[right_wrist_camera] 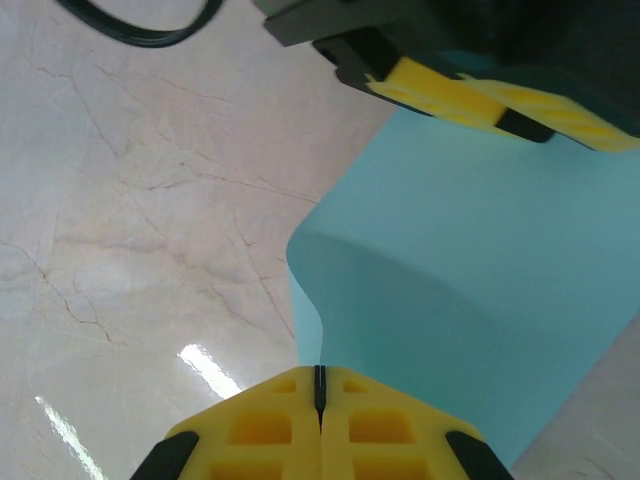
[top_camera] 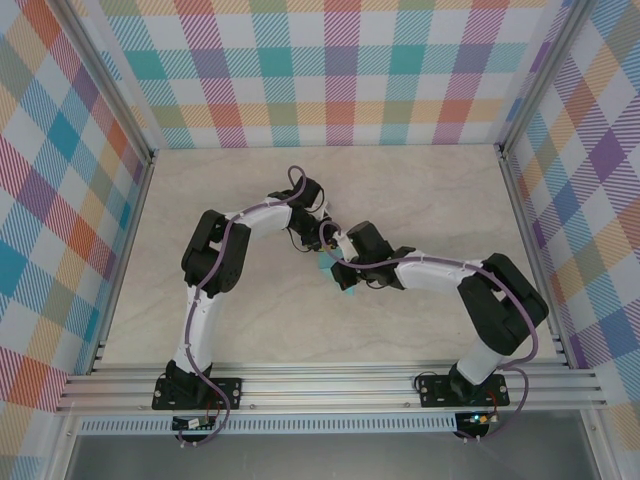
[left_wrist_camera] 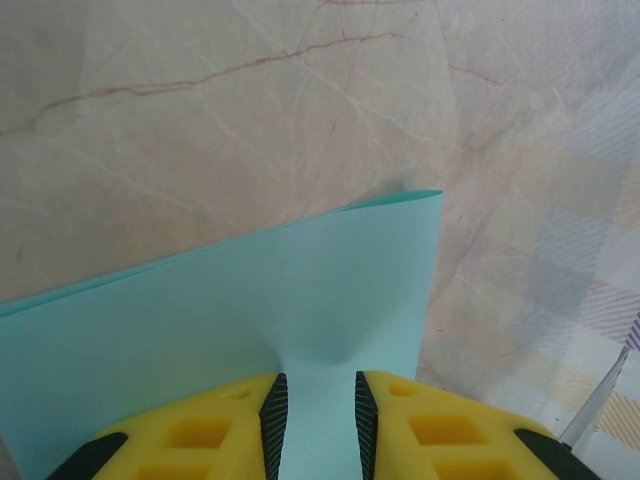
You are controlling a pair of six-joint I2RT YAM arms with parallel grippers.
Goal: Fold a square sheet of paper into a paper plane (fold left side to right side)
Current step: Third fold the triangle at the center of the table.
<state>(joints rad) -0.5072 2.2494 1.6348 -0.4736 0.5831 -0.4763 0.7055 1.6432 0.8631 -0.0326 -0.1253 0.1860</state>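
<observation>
Beige, veined marble-look counter (top_camera: 420, 200) is stretching between walls of pastel plaid (top_camera: 330, 70), and both arms are reaching in to meet near the middle of the overhead frame. Small patches of the square sheet of paper (top_camera: 347, 297) are peeking out beneath the two wrists there.

In the left wrist view, the left gripper (left_wrist_camera: 320, 380) is sitting at the bottom centre with its jaws part-way apart. The turquoise sheet is running up through the gap and spreading across the lower left and centre of the frame, dimpled just above the fingertips. Whether the pads are actually pressing on it I cannot tell.

In the right wrist view, the right gripper (right_wrist_camera: 320, 372) is clenched at the bottom centre, pinching an edge of the sheet in its seam. The paper is bulging away from there in a soft, uncreased curve toward the upper right, where the left gripper's yellow fingers (right_wrist_camera: 450, 90) are showing just above it.
</observation>
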